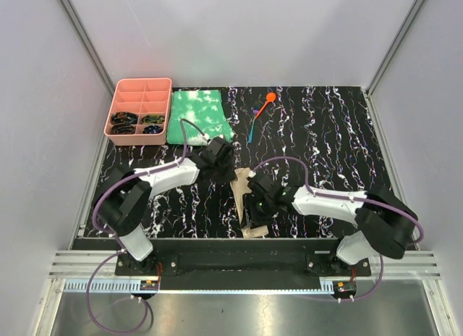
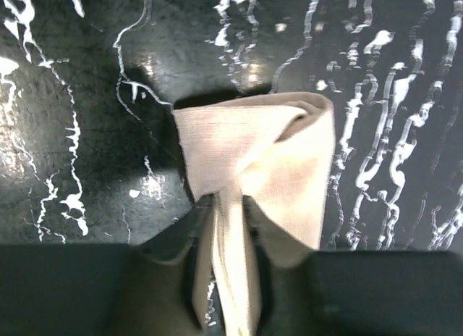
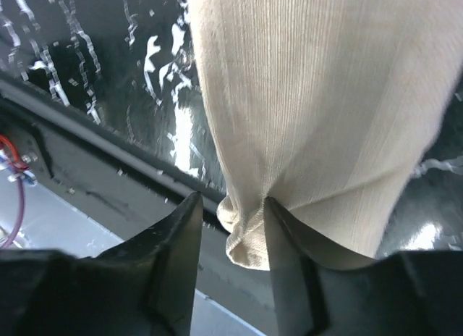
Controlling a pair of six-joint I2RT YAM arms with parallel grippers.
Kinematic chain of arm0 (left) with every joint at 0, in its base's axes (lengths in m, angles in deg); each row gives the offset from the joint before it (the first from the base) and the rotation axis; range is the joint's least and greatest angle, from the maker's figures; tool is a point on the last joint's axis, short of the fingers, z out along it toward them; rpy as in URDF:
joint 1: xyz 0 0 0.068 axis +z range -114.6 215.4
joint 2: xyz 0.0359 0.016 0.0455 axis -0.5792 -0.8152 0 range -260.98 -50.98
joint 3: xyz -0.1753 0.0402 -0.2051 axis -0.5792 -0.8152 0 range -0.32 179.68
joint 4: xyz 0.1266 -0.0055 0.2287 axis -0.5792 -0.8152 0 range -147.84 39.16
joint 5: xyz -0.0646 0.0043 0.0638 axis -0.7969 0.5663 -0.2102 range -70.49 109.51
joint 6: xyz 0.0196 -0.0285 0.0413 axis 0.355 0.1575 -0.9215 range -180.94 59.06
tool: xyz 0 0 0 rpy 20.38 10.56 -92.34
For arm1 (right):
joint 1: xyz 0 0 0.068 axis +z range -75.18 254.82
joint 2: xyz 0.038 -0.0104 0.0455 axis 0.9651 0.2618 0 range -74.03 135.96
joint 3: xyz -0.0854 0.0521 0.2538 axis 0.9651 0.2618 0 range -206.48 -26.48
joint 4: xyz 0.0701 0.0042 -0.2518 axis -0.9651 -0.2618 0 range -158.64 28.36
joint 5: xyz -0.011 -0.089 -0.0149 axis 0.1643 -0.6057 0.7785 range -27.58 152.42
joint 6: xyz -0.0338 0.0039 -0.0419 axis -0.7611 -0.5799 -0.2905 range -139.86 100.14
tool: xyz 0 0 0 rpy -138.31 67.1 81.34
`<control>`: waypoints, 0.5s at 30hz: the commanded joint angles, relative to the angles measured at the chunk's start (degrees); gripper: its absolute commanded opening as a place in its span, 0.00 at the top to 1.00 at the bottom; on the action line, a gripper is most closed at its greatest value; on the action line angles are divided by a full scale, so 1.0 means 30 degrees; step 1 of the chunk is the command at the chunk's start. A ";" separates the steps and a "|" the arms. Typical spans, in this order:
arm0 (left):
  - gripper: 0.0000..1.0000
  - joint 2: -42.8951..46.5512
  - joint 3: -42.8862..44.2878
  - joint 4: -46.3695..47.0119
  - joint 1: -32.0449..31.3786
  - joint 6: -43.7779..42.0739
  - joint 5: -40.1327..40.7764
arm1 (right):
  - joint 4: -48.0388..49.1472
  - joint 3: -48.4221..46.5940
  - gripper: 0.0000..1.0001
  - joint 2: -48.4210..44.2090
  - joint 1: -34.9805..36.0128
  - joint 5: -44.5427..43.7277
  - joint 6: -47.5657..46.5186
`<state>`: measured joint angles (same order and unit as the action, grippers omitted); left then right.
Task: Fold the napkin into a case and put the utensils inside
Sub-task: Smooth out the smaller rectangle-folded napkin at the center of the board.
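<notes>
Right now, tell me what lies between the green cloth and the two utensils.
Nothing: only bare black marbled table separates the green cloth from the orange spoon and the teal utensil. The top external view shows it.

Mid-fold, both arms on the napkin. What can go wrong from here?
1. The napkin corner between the fingers of the right gripper lies at the table's near edge; if let go, it may slide off.
2. The loose fold at the left gripper may spring open.
</notes>
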<state>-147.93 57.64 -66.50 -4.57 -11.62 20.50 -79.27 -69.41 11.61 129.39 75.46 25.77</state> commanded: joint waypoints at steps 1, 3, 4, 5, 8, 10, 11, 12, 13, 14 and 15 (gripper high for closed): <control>0.66 0.2079 0.0603 0.0681 0.0109 -0.1583 -0.0214 | -0.1709 0.0075 0.47 -0.2322 -0.0697 0.0019 -0.0384; 0.65 0.2724 0.0662 0.0299 0.0080 -0.1849 -0.0243 | -0.1800 -0.0043 0.42 -0.2736 -0.1019 0.0165 -0.0472; 0.65 0.2842 0.0721 0.0240 0.0022 -0.1879 -0.0215 | -0.1771 -0.0101 0.41 -0.2825 -0.1137 0.0224 -0.0559; 0.65 0.3075 0.0750 0.0269 0.0021 -0.1909 -0.0881 | -0.1829 -0.0217 0.39 -0.2768 -0.1196 0.0282 -0.0705; 0.72 0.2845 0.0984 0.0649 -0.0067 -0.1822 -0.1910 | -0.1626 -0.0453 0.41 -0.2125 -0.1314 0.0429 -0.0824; 0.76 0.2493 0.1131 0.1289 -0.0154 -0.1558 -0.2612 | -0.1187 -0.0395 0.44 -0.1597 -0.1314 0.0663 -0.0649; 0.77 0.2056 0.1160 0.1613 -0.0213 -0.1499 -0.2965 | -0.0634 -0.0336 0.50 -0.1364 -0.1314 0.0838 -0.0561; 0.78 0.1733 0.1190 0.1820 -0.0213 -0.1238 -0.3374 | -0.0425 -0.0278 0.55 -0.0926 -0.1314 0.0898 -0.0502; 0.81 0.1440 0.1306 0.2199 -0.0242 -0.1148 -0.4161 | -0.0249 -0.0161 0.61 -0.0719 -0.1314 0.1043 -0.0444; 0.82 0.0712 0.1394 0.2319 -0.0301 -0.1031 -0.4459 | 0.0304 -0.0073 0.67 -0.0514 -0.1314 0.1393 -0.0298; 0.82 0.0385 0.1453 0.2378 -0.0330 -0.0914 -0.4665 | 0.0744 0.0131 0.76 -0.0193 -0.1314 0.1657 -0.0065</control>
<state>-142.35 59.32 -63.92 -5.01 -15.38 13.18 -82.26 -69.22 8.53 125.74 77.04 24.48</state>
